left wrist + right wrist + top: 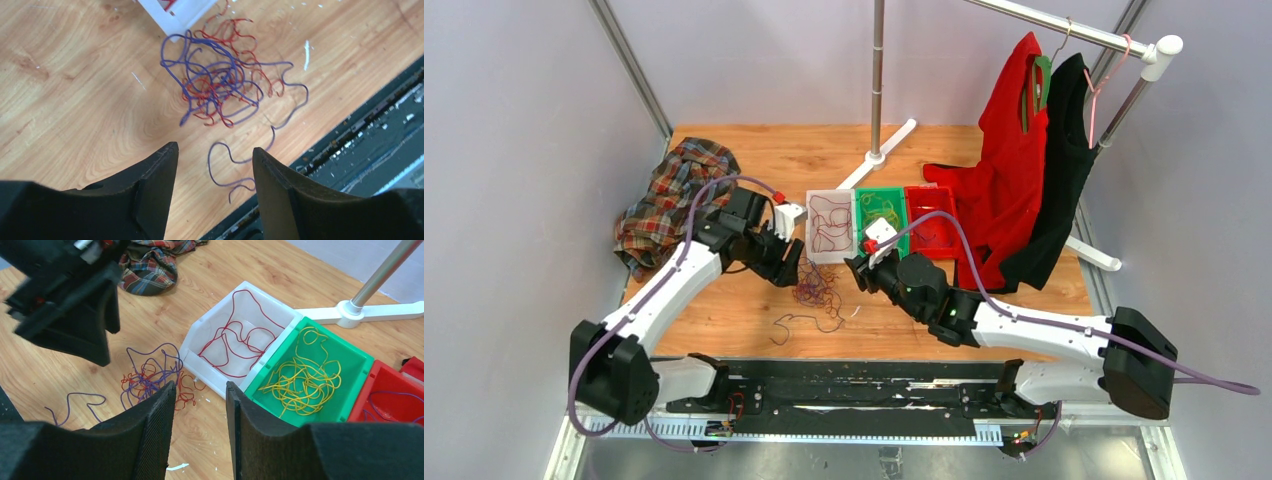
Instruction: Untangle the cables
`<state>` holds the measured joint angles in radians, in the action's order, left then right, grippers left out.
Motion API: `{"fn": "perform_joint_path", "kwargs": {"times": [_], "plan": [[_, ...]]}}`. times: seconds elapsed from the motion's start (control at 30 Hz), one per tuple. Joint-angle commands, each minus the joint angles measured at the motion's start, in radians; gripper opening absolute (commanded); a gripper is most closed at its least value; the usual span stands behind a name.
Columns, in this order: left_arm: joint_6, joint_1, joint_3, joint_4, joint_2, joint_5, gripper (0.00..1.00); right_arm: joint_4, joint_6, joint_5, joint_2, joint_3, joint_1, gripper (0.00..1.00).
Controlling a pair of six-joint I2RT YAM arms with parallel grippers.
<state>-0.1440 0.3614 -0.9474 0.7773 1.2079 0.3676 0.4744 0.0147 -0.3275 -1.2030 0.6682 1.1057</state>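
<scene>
Right wrist view crops the red bin [364, 401]; white bin [199, 342] holds red cables [229, 337], green bin [358, 380] yellow cables [300, 382]; left hand [215, 151] and right hand [200, 387] spread, empty.

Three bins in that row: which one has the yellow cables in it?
The green bin, the middle one, holds the yellow cables. The white bin on its left has red strands, the red bin on its right purple strands.

My wooden table [754, 150], purple-and-red cables [220, 82] tangled on it, loose purple strand [235, 165] beside, plaid cloth [669, 195], white bin [207, 327], green bin [357, 382], red bin [372, 390].
</scene>
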Motion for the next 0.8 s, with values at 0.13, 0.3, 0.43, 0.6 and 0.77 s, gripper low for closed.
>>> {"fn": "perform_joint_path", "kwargs": {"times": [0.13, 0.3, 0.43, 0.6, 0.77], "plan": [[0.000, -0.026, 0.000, -0.127, 0.165, -0.045, 0.59, 0.027, 0.030, -0.063, 0.025, 0.003, 0.002, 0.42], [-0.024, -0.038, 0.035, -0.195, 0.203, -0.026, 0.54, 0.035, 0.031, -0.048, 0.011, 0.016, 0.002, 0.41], [-0.023, -0.040, 0.026, -0.229, 0.212, 0.031, 0.25, 0.044, 0.020, -0.039, -0.008, 0.020, 0.002, 0.39], [-0.066, -0.040, -0.014, -0.169, 0.157, 0.123, 0.02, 0.049, 0.019, -0.033, -0.029, 0.032, 0.002, 0.40], [-0.124, -0.040, 0.004, -0.121, 0.057, 0.115, 0.01, 0.050, 0.019, -0.035, -0.040, 0.042, 0.002, 0.43]]}}
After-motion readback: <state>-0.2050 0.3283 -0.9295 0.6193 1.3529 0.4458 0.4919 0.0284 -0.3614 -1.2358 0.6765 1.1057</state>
